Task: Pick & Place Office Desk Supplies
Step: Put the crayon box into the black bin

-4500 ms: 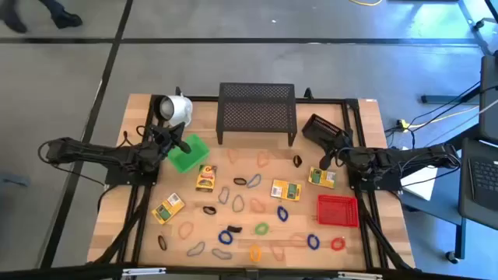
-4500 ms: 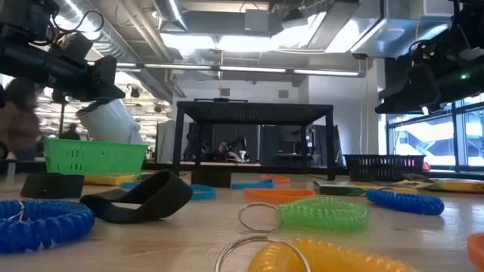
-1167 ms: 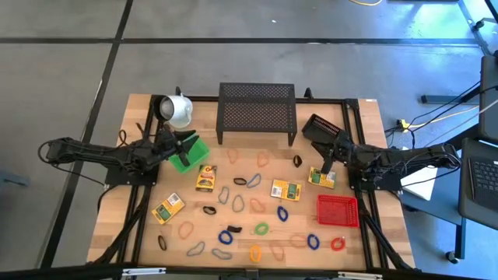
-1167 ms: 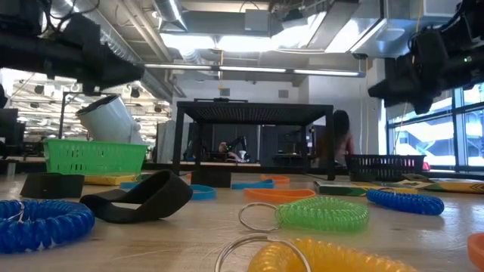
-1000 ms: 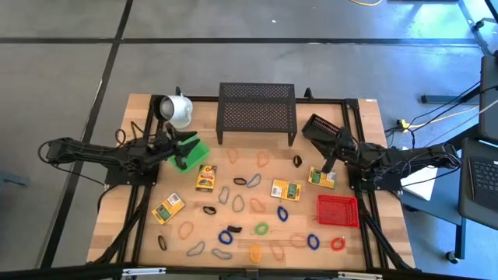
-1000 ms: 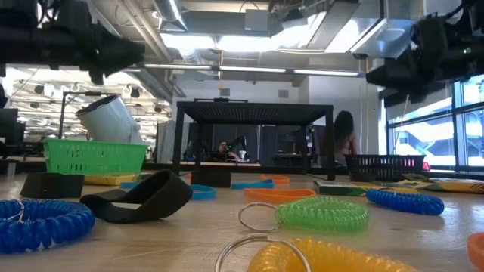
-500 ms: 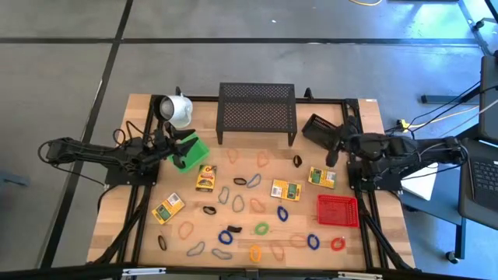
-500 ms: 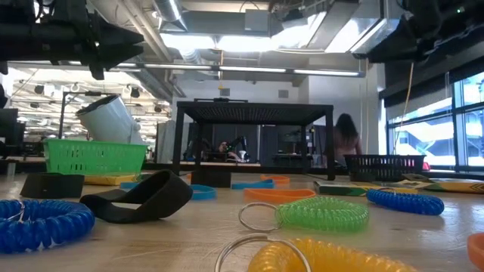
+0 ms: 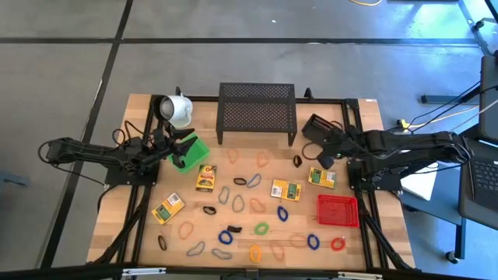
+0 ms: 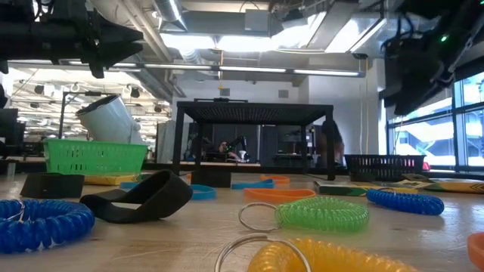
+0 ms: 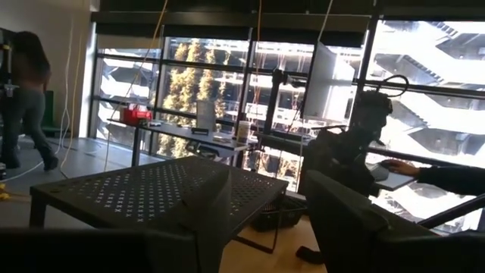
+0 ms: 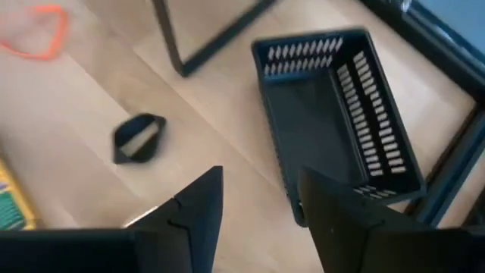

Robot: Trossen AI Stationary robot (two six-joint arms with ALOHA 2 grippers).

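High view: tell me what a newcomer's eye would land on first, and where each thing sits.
The scatter of small coloured coil loops across the front half of the wooden table stands out first, with flat yellow boxes with green print among them. Next come the bright green plastic basket at the left, the red plastic basket at the right, and the large black mesh shelf at the back centre.

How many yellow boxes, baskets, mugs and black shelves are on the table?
yellow boxes: 4
baskets (green, black, red): 3
white mug: 1
black mesh shelf: 1
Total: 9
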